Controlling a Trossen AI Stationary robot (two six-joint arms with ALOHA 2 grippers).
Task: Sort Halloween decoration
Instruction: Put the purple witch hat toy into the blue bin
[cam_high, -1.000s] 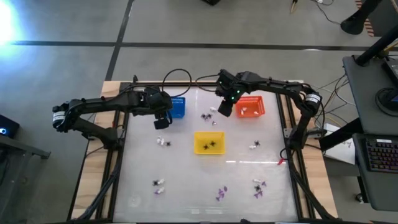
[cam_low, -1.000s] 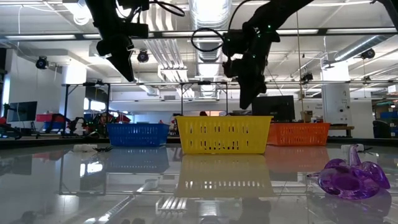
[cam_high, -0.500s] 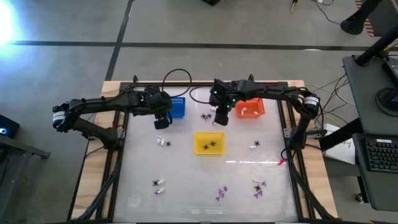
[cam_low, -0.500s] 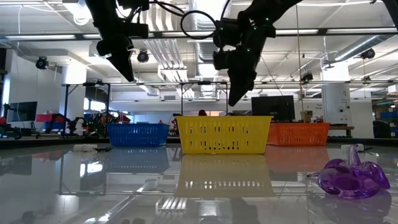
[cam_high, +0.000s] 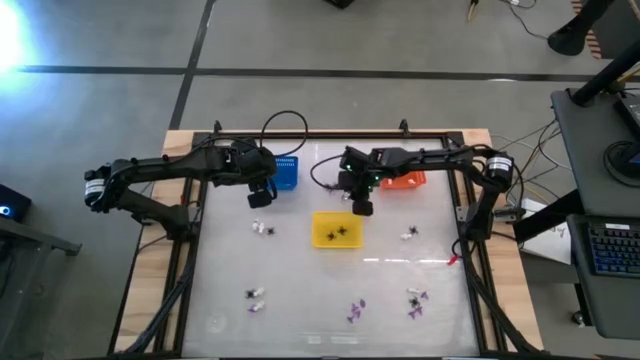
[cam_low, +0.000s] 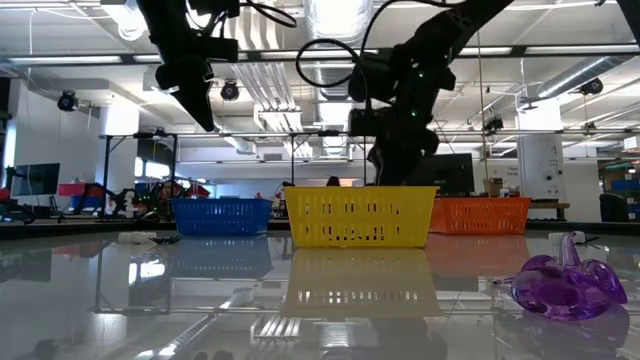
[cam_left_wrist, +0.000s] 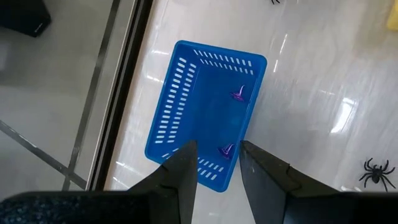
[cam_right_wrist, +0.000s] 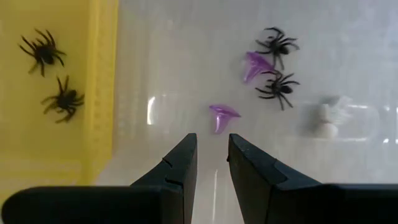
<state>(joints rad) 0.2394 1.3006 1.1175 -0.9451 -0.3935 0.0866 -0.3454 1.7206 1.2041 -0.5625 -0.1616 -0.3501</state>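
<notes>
Glossy white surface (cam_high: 300, 290) inside a dark frame carries three small baskets: a blue basket (cam_high: 286, 172) toward the back left, an orange basket (cam_high: 408, 180) toward the back right, and a yellow basket (cam_high: 336, 229) near the middle. Two black spiders (cam_right_wrist: 53, 74) lie in the yellow basket, and two purple trinkets (cam_left_wrist: 239, 94) lie in the blue one. The right gripper (cam_right_wrist: 210, 163) hangs just behind the yellow basket's far rim, its jaws narrowly apart and empty, pointing down at a loose purple piece (cam_right_wrist: 222, 116); close beyond that piece sit another purple one with two black spiders (cam_right_wrist: 275, 43) and what looks like a white trinket (cam_right_wrist: 328, 118), though it is blurred. The left gripper (cam_left_wrist: 216, 167) hovers at the near edge of the blue basket, jaws a little apart with nothing between them. More white, black and purple trinkets (cam_high: 356, 311) are scattered across the front of the surface.
</notes>
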